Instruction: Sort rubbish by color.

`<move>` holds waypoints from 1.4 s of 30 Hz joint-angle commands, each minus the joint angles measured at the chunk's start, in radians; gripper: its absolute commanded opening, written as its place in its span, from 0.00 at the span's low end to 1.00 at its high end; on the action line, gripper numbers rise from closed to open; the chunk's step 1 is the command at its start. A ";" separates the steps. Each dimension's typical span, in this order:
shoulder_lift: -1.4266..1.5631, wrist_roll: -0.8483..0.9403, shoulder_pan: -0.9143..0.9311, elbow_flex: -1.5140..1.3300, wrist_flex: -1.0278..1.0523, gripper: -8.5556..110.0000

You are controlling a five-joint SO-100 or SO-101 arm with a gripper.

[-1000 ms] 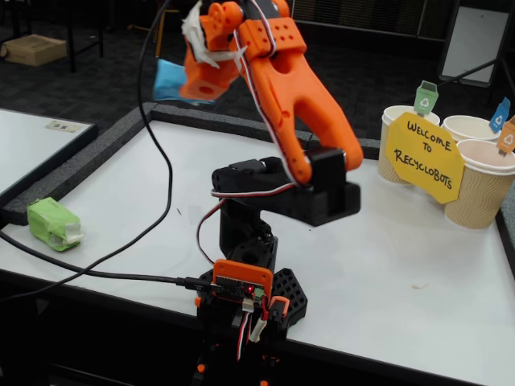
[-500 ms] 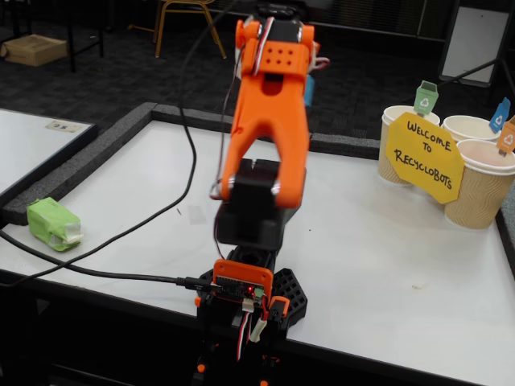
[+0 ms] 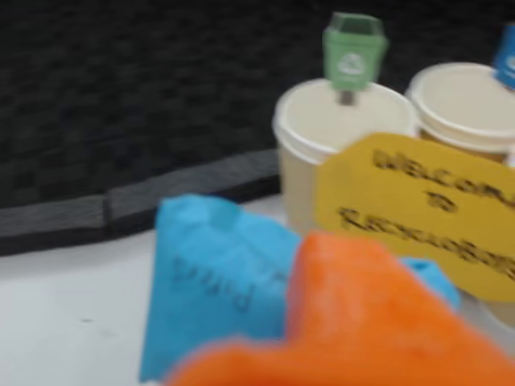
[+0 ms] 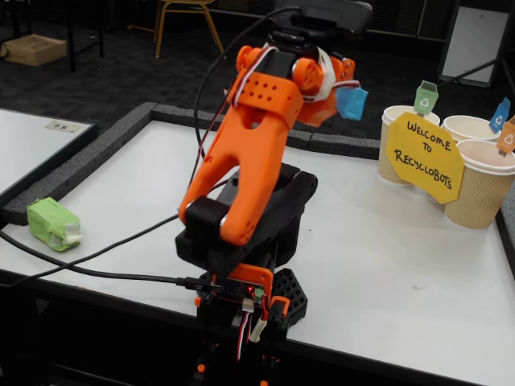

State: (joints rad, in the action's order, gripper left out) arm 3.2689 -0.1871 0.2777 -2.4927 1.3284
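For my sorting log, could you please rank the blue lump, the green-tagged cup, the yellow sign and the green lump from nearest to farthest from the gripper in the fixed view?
1. Blue lump: held in the gripper, just right of the arm.
2. Green-tagged cup: on the table, right.
3. Yellow sign: in front of the cups, slightly farther right.
4. Green lump: far left table edge.

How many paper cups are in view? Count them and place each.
3, clustered at the table's right edge in the fixed view: the green-tagged cup behind the yellow sign, the blue-tagged cup farther back, the orange-tagged cup nearest. More could be hidden off-frame.
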 commanded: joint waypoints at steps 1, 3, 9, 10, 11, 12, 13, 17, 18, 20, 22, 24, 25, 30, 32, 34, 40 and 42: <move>0.017 0.020 0.077 0.020 0.020 0.07; 0.023 0.020 0.101 0.017 0.025 0.07; 0.025 0.020 0.184 0.015 0.041 0.07; 0.026 0.020 0.198 0.014 0.043 0.07; 0.026 0.020 0.207 0.012 0.044 0.07; 0.026 0.020 0.213 0.011 0.046 0.07; 0.026 0.020 0.219 0.011 0.048 0.07; 0.026 0.020 0.219 0.011 0.049 0.07; 0.026 0.020 0.218 0.011 0.049 0.07; 0.026 0.020 0.215 0.011 0.046 0.07; 0.026 0.020 0.215 0.011 0.037 0.07; 0.025 0.020 0.210 0.011 0.020 0.07; 0.023 0.020 0.207 0.011 0.009 0.07; -0.043 0.020 0.207 0.018 -0.080 0.07; -0.092 0.020 0.213 0.029 -0.130 0.07; -0.166 0.020 0.221 0.060 -0.184 0.07; -0.492 0.020 0.258 0.252 -0.350 0.07; -0.577 0.020 0.261 0.313 -0.399 0.07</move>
State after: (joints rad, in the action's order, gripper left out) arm 2.8302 -0.1841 0.5047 -2.3976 1.0477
